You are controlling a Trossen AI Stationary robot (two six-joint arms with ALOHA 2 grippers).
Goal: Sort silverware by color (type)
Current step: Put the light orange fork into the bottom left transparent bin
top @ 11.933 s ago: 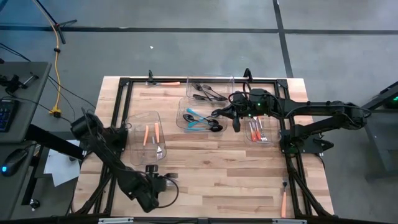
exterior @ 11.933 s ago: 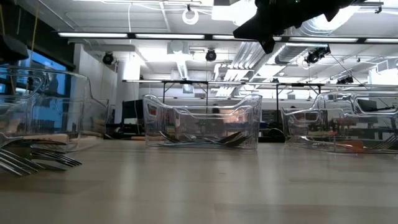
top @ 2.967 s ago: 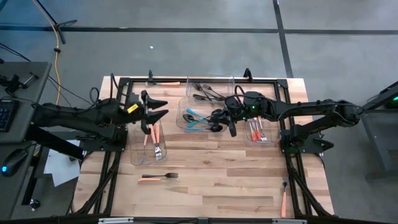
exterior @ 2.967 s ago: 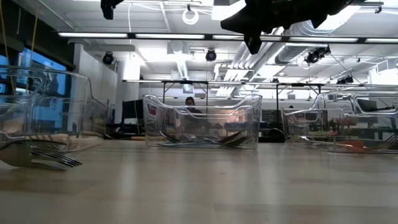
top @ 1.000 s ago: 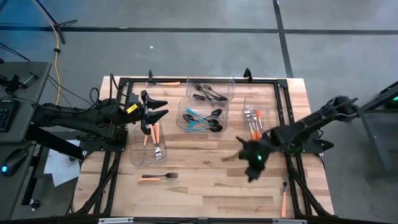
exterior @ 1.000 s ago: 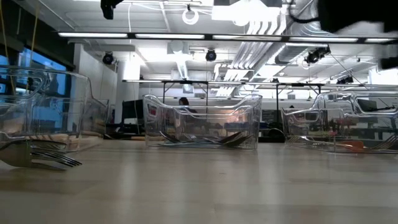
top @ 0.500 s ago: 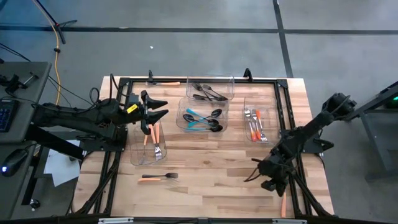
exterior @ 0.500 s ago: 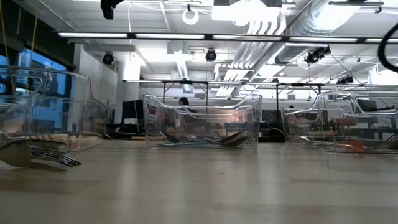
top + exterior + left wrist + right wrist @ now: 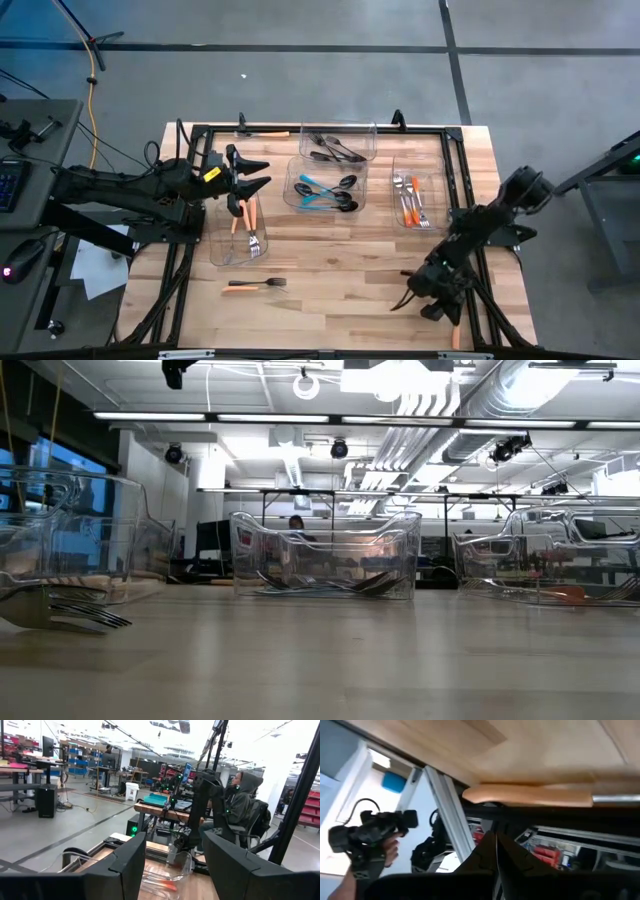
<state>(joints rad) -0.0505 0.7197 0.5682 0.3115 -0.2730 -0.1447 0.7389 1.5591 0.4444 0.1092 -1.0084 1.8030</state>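
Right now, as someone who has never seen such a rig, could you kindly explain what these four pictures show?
Two dark robot arms work at a wooden table. One camera looks down from above, one sits at tabletop height, and one rides on each wrist. Clear bins hold sorted silverware. An orange-handled fork lies loose on the wood, and another orange-handled piece lies at the table's near right edge. The left gripper hovers open over the left bin, holding nothing. The right gripper, shut and empty, is down beside that edge piece.
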